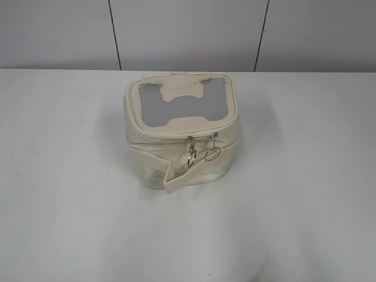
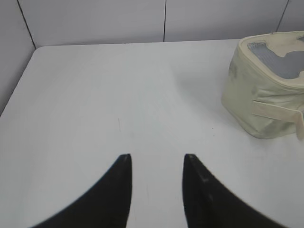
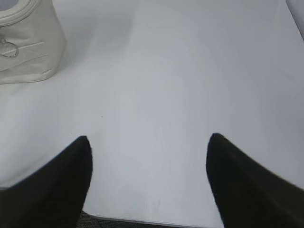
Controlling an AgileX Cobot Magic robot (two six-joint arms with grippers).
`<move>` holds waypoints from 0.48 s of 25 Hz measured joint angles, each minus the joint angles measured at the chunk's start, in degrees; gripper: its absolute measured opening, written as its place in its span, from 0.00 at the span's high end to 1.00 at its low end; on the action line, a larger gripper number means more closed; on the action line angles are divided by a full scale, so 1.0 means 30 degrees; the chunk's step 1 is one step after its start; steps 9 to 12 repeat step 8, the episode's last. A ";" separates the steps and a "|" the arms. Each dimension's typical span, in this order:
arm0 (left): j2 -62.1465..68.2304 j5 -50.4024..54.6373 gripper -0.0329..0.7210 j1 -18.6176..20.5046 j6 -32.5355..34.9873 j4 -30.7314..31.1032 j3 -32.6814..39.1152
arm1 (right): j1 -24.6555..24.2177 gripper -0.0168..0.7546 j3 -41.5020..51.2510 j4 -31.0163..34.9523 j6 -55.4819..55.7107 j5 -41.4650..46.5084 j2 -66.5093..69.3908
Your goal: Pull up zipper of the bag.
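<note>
The cream-beige bag (image 1: 182, 132) stands upright in the middle of the white table, with a cream top and a grey H-shaped mesh panel. Its zipper (image 1: 202, 141) runs round the top rim, and two silver sliders with ring pulls hang side by side on the front face. The bag also shows at the right edge of the left wrist view (image 2: 266, 90) and at the top left of the right wrist view (image 3: 26, 47). My left gripper (image 2: 156, 156) is open and empty, well left of the bag. My right gripper (image 3: 149, 138) is open and empty, well right of the bag. Neither arm shows in the exterior view.
The white table (image 1: 70, 205) spreads wide around the bag. A grey panelled wall (image 1: 188, 32) stands behind it. The table's near edge (image 3: 142, 221) shows under the right gripper. A flat strap end (image 1: 176, 185) sticks out at the bag's front.
</note>
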 joint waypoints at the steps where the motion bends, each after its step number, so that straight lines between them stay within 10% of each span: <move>1: 0.0000 0.0000 0.58 0.0000 0.0000 0.0000 0.0000 | 0.0000 0.22 0.0000 0.0000 0.0000 0.0000 0.0000; 12: 0.0000 0.0000 0.61 0.0000 0.0000 0.0000 0.0000 | 0.0000 0.22 0.0000 0.0011 0.0000 0.0000 0.0000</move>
